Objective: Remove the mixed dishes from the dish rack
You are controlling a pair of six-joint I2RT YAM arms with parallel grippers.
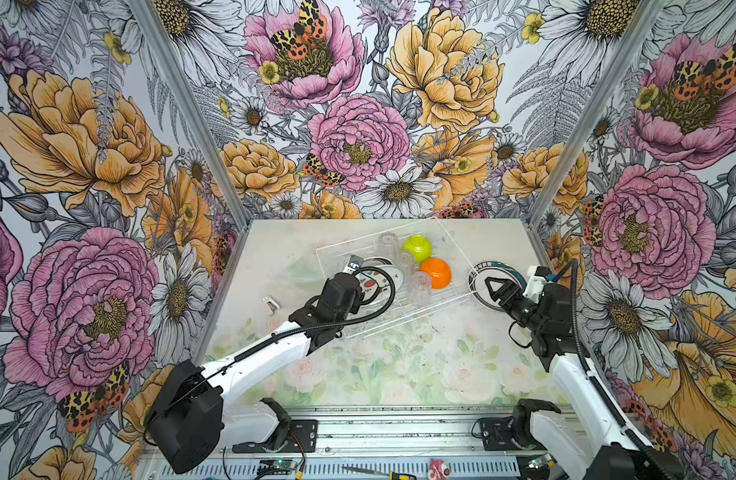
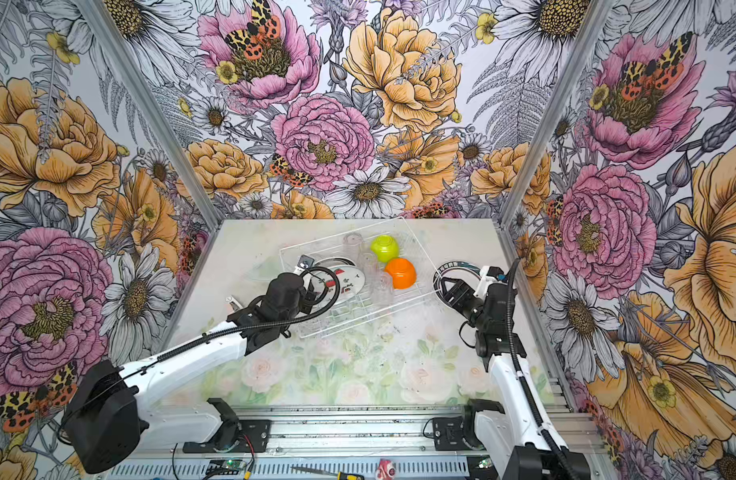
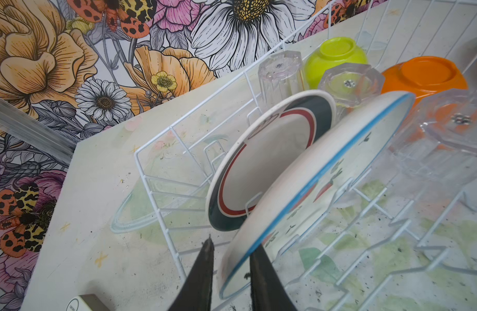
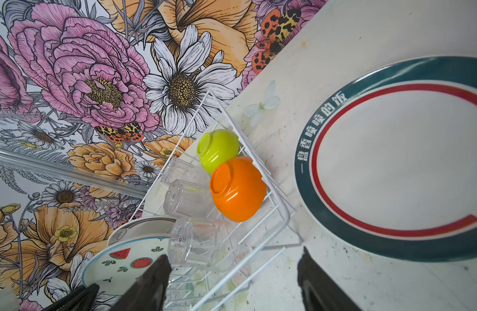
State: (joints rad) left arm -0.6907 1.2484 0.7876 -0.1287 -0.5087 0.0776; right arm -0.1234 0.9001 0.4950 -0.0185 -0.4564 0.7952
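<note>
The white wire dish rack sits at the back of the table. In its slots two plates stand on edge: a teal-and-red-banded plate and a blue-rimmed watermelon plate. My left gripper straddles the watermelon plate's rim; one finger touches it and a thin gap shows at the other. Three clear tumblers, a lime-green bowl and an orange bowl stand upside down in the rack. My right gripper hangs open and empty by the rack's right corner. Beside it another teal-banded plate lies flat on the table.
A small white-and-grey object lies on the table left of the rack, and a faint clear dish shape shows at the rack's left end. Flowered walls close in three sides. A screwdriver rests on the front rail.
</note>
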